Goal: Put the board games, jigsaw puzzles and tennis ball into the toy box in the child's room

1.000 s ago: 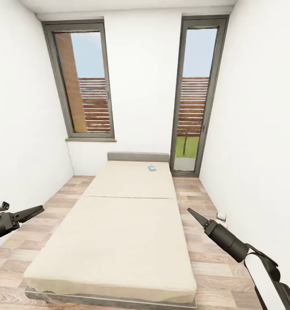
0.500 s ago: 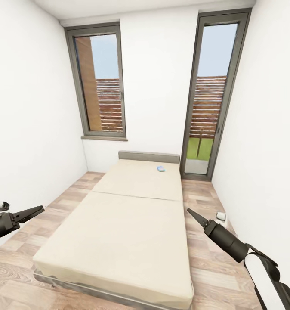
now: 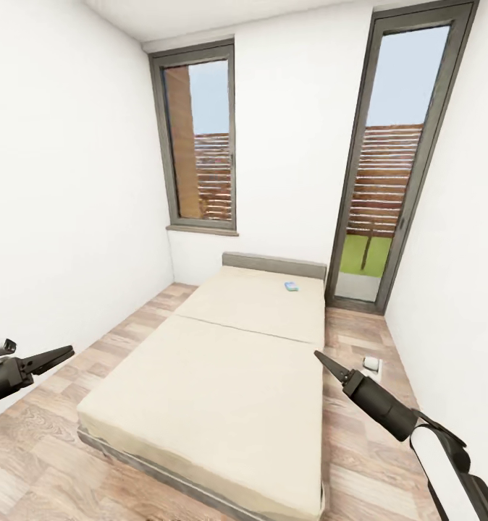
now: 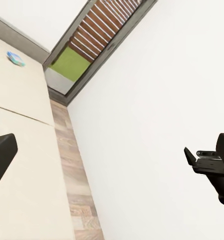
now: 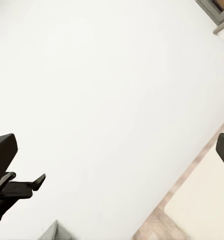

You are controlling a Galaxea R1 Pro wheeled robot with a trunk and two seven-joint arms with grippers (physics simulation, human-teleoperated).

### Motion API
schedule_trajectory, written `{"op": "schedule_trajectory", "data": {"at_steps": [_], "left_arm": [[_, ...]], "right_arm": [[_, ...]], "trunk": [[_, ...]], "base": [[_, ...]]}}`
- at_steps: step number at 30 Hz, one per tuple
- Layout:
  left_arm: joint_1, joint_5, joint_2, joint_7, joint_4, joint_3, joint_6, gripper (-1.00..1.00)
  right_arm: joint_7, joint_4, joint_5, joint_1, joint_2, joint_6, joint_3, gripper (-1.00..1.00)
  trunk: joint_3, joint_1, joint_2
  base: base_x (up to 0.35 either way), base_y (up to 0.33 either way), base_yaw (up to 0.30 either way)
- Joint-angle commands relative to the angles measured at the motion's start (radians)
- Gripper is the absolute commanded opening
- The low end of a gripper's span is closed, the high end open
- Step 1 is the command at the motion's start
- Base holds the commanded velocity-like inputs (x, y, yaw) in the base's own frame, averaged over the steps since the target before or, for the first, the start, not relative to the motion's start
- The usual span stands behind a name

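While both end effectors (image 3: pixel 63 353) (image 3: pixel 322 359) hover open — empty, blue board game (image 3: pixel 292 286) lies on bed (image 3: pixel 222 376).

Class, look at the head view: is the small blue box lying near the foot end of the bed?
No: the blue box lies near the headboard, at the bed's far end.

Both arms reach forward and apart, left claw (image 3: pixel 63 352) and right claw (image 3: pixel 324 359) spread open (nothing held).
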Motion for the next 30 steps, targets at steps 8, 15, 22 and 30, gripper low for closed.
{"op": "schedule_trajectory", "data": {"at_steps": [8,15,22,30], "left_arm": [[-0.001,-0.004,0.0,-0.005,0.0,0.0,0.01,1.0],[-0.001,-0.004,0.0,-0.005,0.0,0.001,0.01,1.0],[-0.001,-0.004,0.0,-0.005,0.0,0.001,0.01,1.0],[-0.001,-0.003,0.0,-0.005,0.0,0.001,0.011,1.0]], "right_arm": [[0.0,0.0,-0.007,0.0,0.0,0.008,0.0,1.0],[-0.001,0.0,-0.006,0.0,0.0,0.009,0.001,1.0],[-0.002,0.0,-0.005,0.0,0.0,0.009,0.003,1.0],[-0.004,0.0,-0.005,0.0,0.0,0.01,0.004,1.0]], "trunk": [[0.0,0.0,-0.001],[0.0,0.0,-0.001],[0.0,0.0,-0.001],[0.0,0.0,-0.001]], "base": [[0.0,-0.303,0.288],[0.0,-0.304,0.288],[0.0,-0.193,0.288],[0.0,-0.024,0.288]]}}
